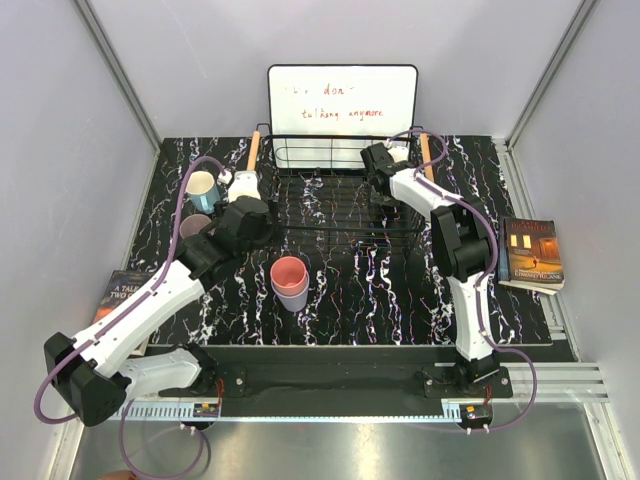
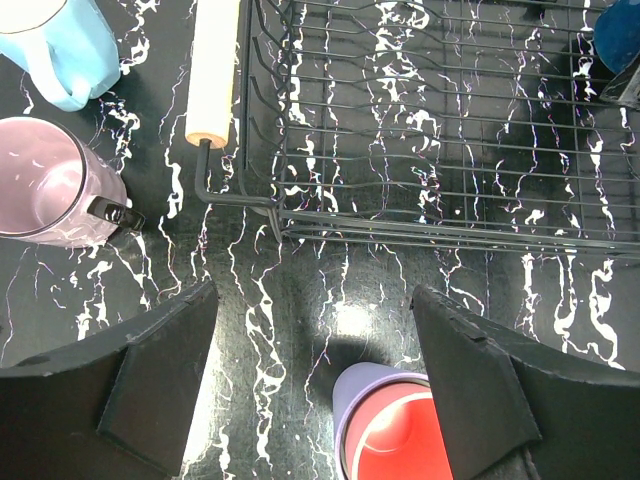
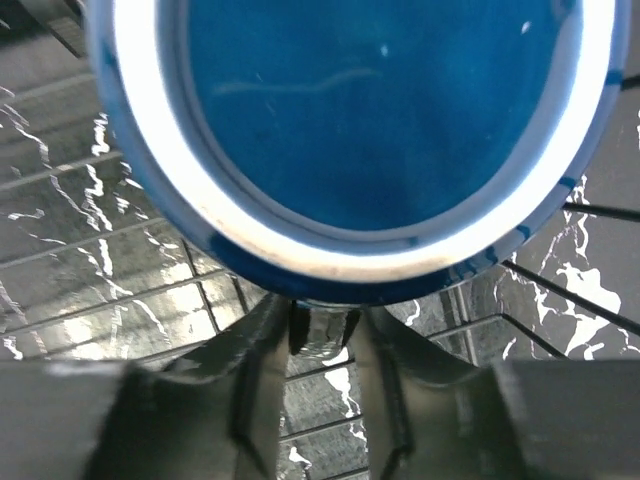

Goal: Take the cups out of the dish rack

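1. The dark navy cup (image 3: pixel 370 110) sits in the far right part of the dish rack (image 1: pixel 330 215). Its glossy blue mouth faces the right wrist camera, and wire bars run beneath it.
2. The right claw (image 3: pixel 325 318) is drawn nearly closed at the cup's near rim. Its fingers press on either side of a dark glossy piece jutting from the cup, seemingly its handle.
3. The rack is black wire and stands at the far middle of the worktop (image 1: pixel 400 300), which is black with white veins. Its left handle (image 1: pixel 253 150) and right handle (image 1: pixel 427 155) are both wooden.
4. The salmon pink cup (image 1: pixel 289 272) is nested upright inside the lavender cup (image 1: pixel 295 302). The pair stands on the worktop near the rack's near left corner, not touching it.
5. The left claw (image 2: pixel 315 300) hangs wide open over the worktop between that pair and the rack's corner, holding nothing.
6. The mauve cup (image 2: pixel 45 180) and the light blue cup (image 2: pixel 55 45) stand left of the rack, apart from each other. The blue one is farther away, beside the left handle.
7. A white board (image 1: pixel 342 100) stands upright just behind the rack and carries faint red handwriting. The first line shows "don", and the second seems to read "talking anymore".
8. The right book (image 1: pixel 530 255) lies at the worktop's right edge. Its dark cover shows lit windows, and its lettering is too small to read.
9. The left book (image 1: pixel 122 290) lies at the left edge, partly under the left arm. Its white capitals begin "A TAL", with "TWO" below.
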Action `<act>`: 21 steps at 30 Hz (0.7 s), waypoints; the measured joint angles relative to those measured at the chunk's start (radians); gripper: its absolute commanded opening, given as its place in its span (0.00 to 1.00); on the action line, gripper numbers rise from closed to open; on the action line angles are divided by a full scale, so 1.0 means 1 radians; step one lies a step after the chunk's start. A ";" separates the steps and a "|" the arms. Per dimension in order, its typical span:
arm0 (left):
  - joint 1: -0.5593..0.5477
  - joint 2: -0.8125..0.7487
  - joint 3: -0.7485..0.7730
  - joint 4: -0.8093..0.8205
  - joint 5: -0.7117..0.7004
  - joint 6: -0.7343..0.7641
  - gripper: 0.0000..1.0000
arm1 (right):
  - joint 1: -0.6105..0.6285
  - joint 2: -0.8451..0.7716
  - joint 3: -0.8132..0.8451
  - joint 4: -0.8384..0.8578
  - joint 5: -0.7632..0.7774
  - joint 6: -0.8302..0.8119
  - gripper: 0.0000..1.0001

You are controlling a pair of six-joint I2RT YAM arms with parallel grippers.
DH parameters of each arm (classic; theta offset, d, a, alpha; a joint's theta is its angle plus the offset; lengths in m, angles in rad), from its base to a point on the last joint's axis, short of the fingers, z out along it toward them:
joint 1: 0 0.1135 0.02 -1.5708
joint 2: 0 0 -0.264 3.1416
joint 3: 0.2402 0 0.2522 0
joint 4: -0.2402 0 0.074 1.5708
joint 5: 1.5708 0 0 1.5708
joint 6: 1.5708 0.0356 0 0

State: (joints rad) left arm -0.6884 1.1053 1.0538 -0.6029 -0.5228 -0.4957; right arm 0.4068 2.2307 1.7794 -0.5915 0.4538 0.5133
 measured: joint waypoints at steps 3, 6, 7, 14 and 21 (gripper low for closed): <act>0.000 0.003 0.000 0.000 0.000 0.000 0.84 | 0.000 -0.008 -0.008 0.027 0.000 -0.002 0.19; 0.000 0.004 0.000 0.000 0.000 0.000 0.84 | -0.001 -0.012 -0.022 0.049 -0.003 -0.001 0.00; 0.000 0.004 0.000 0.000 0.000 0.000 0.84 | -0.001 -0.013 -0.026 0.060 -0.001 0.001 0.00; 0.000 0.005 0.000 0.000 0.002 -0.001 0.84 | -0.001 -0.027 -0.051 0.077 -0.009 -0.016 0.00; 0.000 0.014 0.000 0.001 0.004 -0.002 0.84 | 0.019 -0.077 -0.108 0.090 -0.039 -0.056 0.00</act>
State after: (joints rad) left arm -0.6884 1.1191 1.0538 -0.6022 -0.5186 -0.4980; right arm 0.4255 2.1540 1.6711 -0.5018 0.4145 0.4568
